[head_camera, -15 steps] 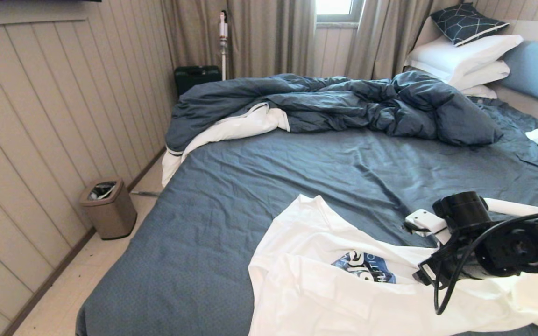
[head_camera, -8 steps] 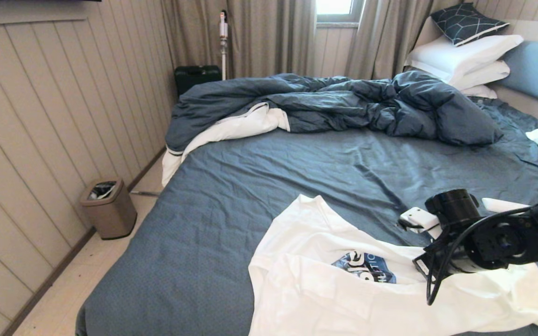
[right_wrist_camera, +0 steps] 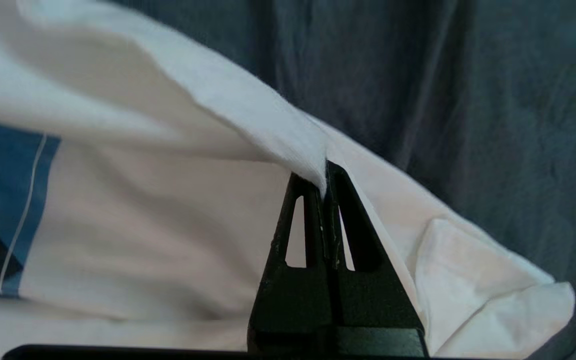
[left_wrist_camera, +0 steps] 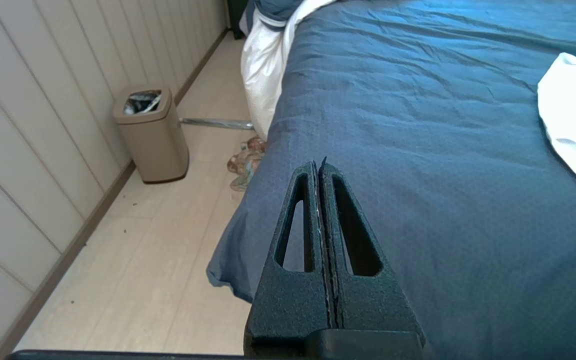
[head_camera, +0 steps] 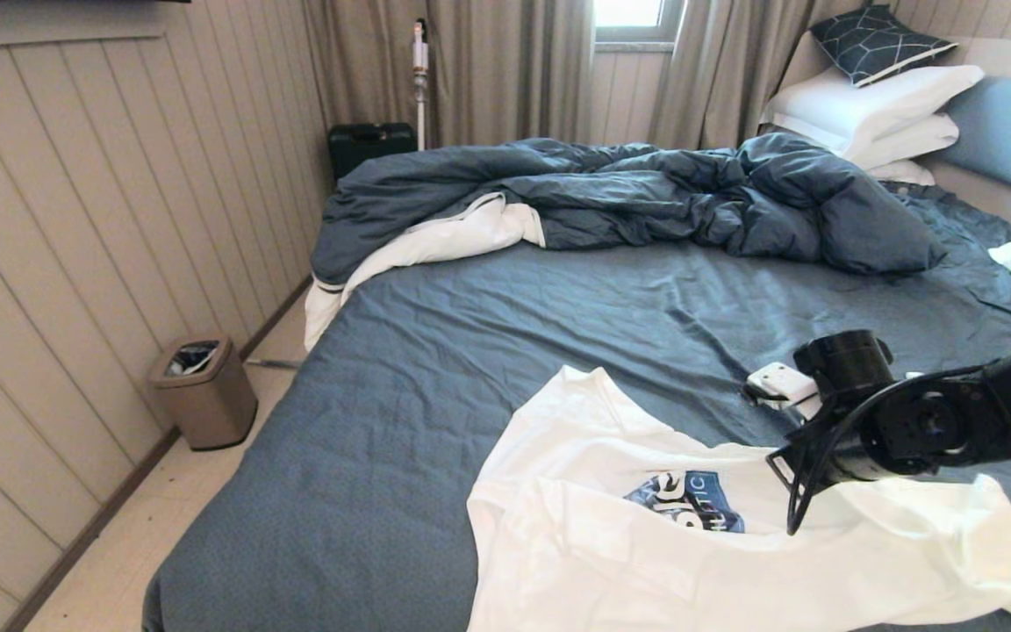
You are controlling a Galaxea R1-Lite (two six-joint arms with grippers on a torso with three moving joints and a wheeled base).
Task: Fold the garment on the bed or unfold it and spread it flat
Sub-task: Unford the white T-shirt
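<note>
A white T-shirt (head_camera: 593,544) with a blue chest print (head_camera: 685,502) lies rumpled on the near part of the bed's blue-grey sheet (head_camera: 505,333). My right gripper (right_wrist_camera: 324,177) is shut on a raised fold of the shirt's edge (right_wrist_camera: 268,120), holding it above the sheet. In the head view my right arm (head_camera: 909,430) hangs over the shirt's right side. My left gripper (left_wrist_camera: 318,167) is shut and empty, hovering over the bed's near left corner, apart from the shirt (left_wrist_camera: 575,110).
A rumpled blue-grey duvet (head_camera: 646,193) lies across the far side of the bed. White pillows (head_camera: 874,101) and the light blue headboard (head_camera: 1010,132) are at the far right. A tan waste bin (head_camera: 204,391) stands on the floor by the panelled wall.
My right arm has moved up and away from me with the shirt's edge in its grip. The fabric has lifted and more of the blue print shows.
</note>
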